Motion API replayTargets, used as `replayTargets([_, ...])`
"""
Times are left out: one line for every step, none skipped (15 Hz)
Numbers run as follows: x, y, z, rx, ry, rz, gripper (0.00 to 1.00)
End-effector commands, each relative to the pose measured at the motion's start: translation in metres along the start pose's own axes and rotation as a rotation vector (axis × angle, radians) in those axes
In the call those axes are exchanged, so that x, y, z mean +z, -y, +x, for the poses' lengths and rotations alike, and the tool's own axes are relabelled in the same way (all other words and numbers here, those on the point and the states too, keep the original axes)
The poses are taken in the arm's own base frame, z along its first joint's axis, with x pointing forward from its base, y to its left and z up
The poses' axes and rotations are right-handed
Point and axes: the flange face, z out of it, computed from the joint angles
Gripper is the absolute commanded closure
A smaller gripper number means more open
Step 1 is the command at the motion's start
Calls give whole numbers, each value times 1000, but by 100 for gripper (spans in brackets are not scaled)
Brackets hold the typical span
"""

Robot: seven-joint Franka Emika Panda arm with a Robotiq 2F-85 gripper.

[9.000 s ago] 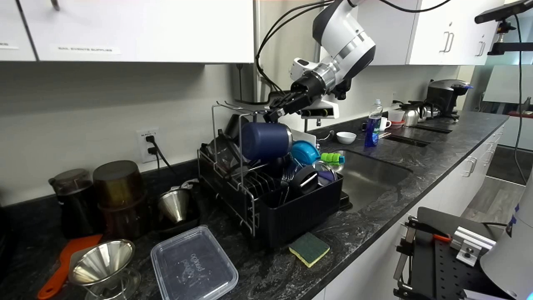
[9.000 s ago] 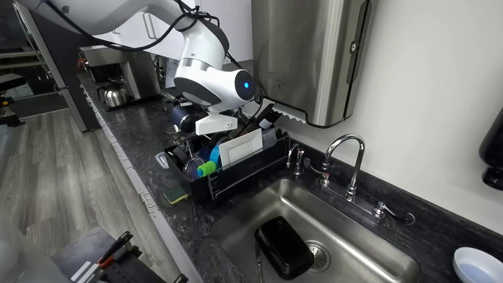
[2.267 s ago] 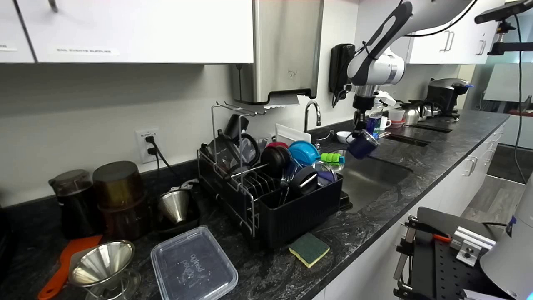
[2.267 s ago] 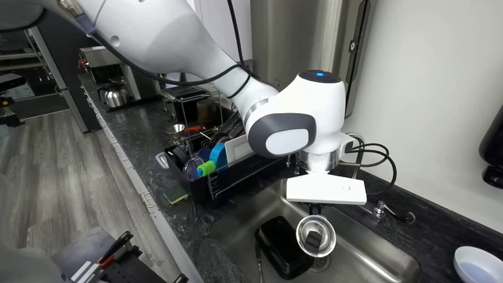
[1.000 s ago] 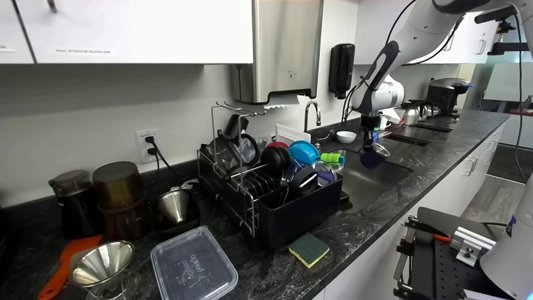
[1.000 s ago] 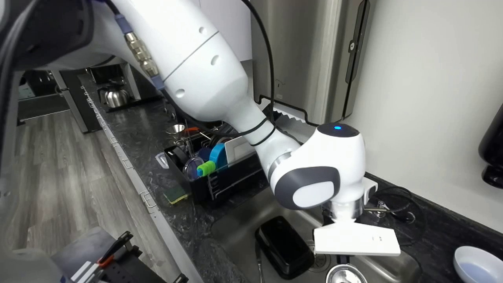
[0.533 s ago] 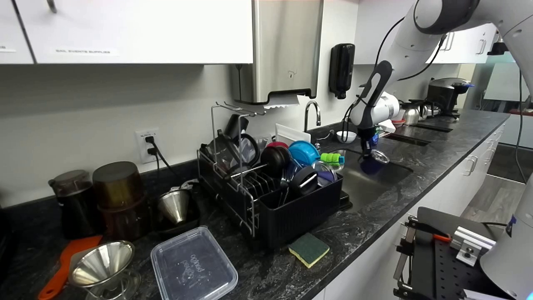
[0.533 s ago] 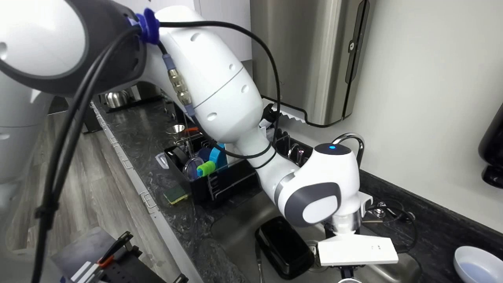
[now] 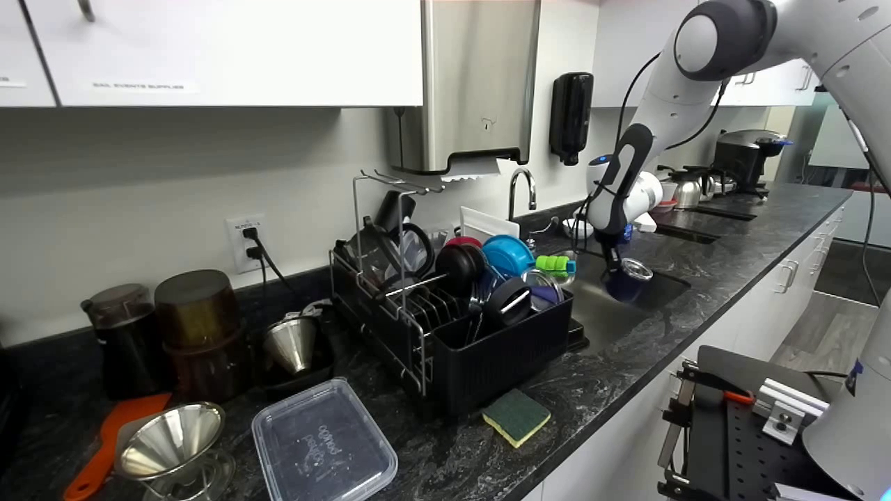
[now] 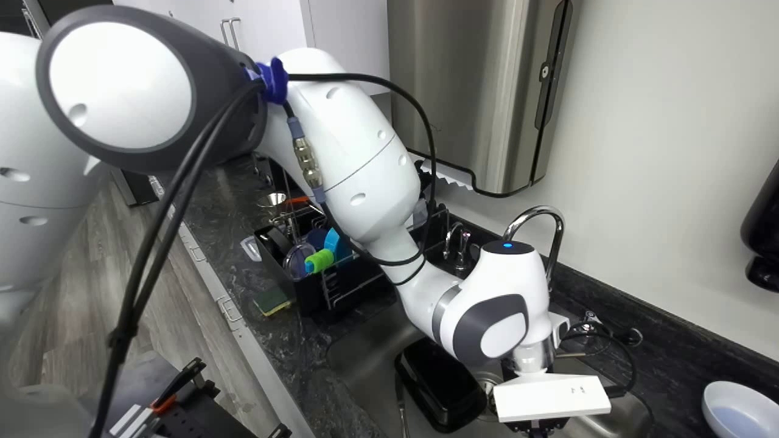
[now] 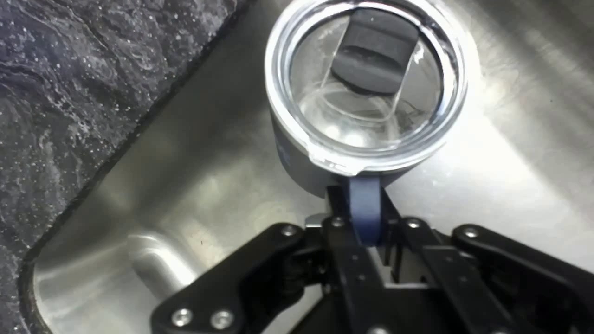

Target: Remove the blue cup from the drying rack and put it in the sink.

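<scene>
Dark, veined counter (image 9: 445, 466) frames the steel sink (image 11: 232, 157), within whose outline my jaws pinch the handle (image 11: 365, 211) of the blue cup (image 9: 628, 285), its lid (image 11: 366, 79) uppermost, though I cannot tell whether it touches bottom. Sharing the sink, a black container (image 10: 438, 386) takes up room, with a slim utensil (image 10: 401, 409) just beside it. Farther out, the drying rack (image 9: 501, 365) stands crowded with a white plate (image 9: 487, 224), a turquoise dish (image 9: 507, 255) and more, my arm (image 10: 359, 152) hiding part of it in an exterior view, and a sponge (image 9: 516, 416) lies near it.
</scene>
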Motion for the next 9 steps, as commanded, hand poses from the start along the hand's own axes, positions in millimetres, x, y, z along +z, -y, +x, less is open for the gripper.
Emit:
replayTargets([11,5,10,-30,39,-34,96])
replayTargets([15,11,15,-44,49,-36,96])
replayTargets([17,17,20,-58,58,-41,96])
replayTargets([20,23,27,-78,68,-49,96])
replayTargets([23,28,32,-97,80,-57,96])
replayTargets([26,34,37,-121,93,-73,96])
replayTargets([30,40,41,-148,110,-88,96])
replayTargets([33,44,44,-175,127,-102,96])
replayTargets([38,49,45,-204,148,-116,96])
